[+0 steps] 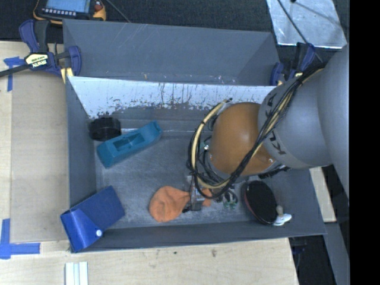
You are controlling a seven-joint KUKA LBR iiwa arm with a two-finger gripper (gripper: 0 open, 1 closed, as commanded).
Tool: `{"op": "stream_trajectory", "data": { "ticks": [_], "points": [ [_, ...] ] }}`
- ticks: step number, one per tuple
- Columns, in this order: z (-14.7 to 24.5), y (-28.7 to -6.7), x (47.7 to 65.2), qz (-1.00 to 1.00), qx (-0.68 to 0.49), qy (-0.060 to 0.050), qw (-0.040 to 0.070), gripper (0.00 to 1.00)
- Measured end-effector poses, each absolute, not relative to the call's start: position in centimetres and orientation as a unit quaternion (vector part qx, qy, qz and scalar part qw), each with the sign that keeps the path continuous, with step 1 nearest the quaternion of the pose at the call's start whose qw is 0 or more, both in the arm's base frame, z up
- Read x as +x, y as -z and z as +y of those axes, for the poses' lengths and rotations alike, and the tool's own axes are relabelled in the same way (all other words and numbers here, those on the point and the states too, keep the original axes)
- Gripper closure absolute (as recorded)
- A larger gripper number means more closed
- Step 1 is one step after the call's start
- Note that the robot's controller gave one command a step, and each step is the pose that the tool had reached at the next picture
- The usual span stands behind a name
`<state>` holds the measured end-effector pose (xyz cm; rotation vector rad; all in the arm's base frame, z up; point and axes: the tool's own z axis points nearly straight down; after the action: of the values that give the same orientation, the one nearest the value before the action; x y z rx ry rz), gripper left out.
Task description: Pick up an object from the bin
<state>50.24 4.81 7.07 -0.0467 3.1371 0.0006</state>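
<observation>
The grey metal bin (178, 46) has a tall back wall, its lower part pale and streaked with dark scrape marks. The grey arm (314, 117) comes in from the right and reaches down over the right half of the floor. Dark lettering on its housing is crossed by cables (199, 153) and cannot be read. A rounded orange cover (234, 138) sits at the wrist with the black and yellow cables looped around its left side. Against the front left corner leans a dark blue box-like block (92, 218), tilted, with a small white dot near its lower edge. Near the back left lies a teal plastic piece (127, 144), long and angled, shaped like a stapler, with no readable label. The thing of the task, a soft orange lump (166, 204) like a crumpled cloth, lies at the front centre of the floor. The tool (195, 199) is down at the lump's right edge, touching or nearly touching it; whether it is open or closed cannot be told. Right of the tool rests a black round disc (260, 200) with a white tab at its lower right. A black ribbed cap (104, 127) sits just beside the teal piece's left end. A tiny green bit (230, 200) lies between tool and disc.
</observation>
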Motion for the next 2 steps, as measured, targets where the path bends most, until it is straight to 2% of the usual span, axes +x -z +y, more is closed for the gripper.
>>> {"op": "stream_trajectory", "data": {
  "ticks": [2],
  "points": [
    [4.80,-7.07,50.24,1.000,-0.014,0.000,0.002,1.00]
  ]
}}
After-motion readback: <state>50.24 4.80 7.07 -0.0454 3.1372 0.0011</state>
